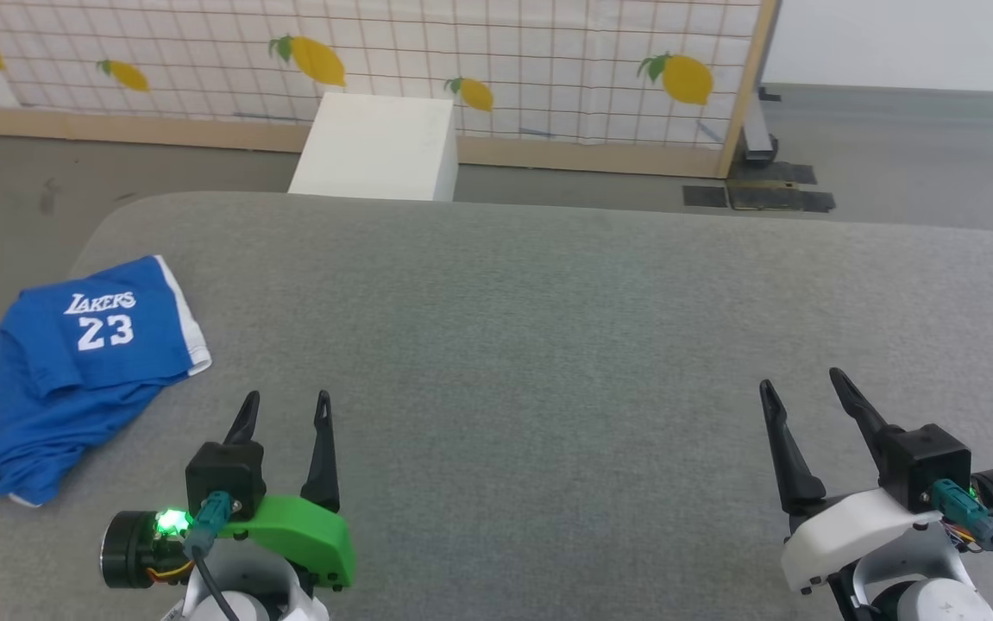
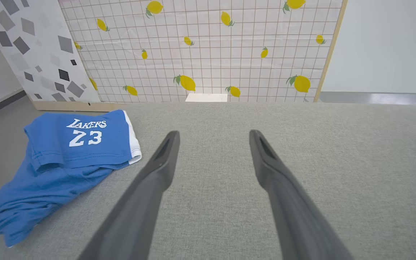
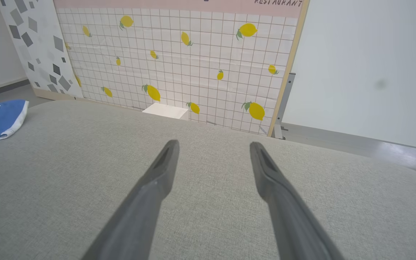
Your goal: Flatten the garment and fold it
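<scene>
Garment [image 1: 82, 362] crumpled at left edge of grey surface [image 1: 548, 328], LAKERS 23 print up. Left claw [image 1: 286, 398] released, empty, near it; right claw [image 1: 802, 379] released, empty, well apart.

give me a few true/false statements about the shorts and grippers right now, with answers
1. The blue shorts lie crumpled near the left edge of the grey surface. True.
2. The left gripper is shut on the shorts. False: it stands open, apart from them.
3. The right gripper is open and empty. True.
4. The print reads BULLS 45. False: it reads LAKERS 23.
</scene>
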Robot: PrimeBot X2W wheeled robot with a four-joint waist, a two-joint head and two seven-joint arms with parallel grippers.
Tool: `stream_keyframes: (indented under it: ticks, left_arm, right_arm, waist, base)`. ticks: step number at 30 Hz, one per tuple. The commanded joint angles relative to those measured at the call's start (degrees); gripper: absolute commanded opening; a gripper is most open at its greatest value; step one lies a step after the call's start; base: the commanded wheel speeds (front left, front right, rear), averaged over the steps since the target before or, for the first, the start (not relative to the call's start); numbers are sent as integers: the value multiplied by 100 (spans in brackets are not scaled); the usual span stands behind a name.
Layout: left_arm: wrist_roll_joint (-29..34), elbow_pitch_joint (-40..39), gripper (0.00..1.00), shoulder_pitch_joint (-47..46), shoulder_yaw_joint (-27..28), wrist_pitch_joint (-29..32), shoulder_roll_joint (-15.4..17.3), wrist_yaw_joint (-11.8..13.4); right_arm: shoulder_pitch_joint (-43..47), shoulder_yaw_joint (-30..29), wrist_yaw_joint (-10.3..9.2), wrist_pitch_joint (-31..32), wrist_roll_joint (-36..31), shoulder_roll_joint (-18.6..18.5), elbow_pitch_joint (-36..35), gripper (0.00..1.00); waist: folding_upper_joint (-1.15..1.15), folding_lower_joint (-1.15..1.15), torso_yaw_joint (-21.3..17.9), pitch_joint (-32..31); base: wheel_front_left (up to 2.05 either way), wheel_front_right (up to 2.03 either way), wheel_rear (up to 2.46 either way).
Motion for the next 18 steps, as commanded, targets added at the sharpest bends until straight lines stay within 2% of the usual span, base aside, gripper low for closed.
stream_keyframes:
  ticks: [1,18]
  left_arm:
    - [-53,24,100,-106,-37,-69,23,57]
    - [-201,106,100,-124,-126,-269,146,211]
  right_arm:
    - [-30,-1,-2,-63,-39,3,23,100]
    - [-54,51,-3,-205,-55,5,100,100]
  waist:
    - [0,0,148,-1]
    - [0,0,867,-23]
  base:
    - [0,0,0]
    - [0,0,0]
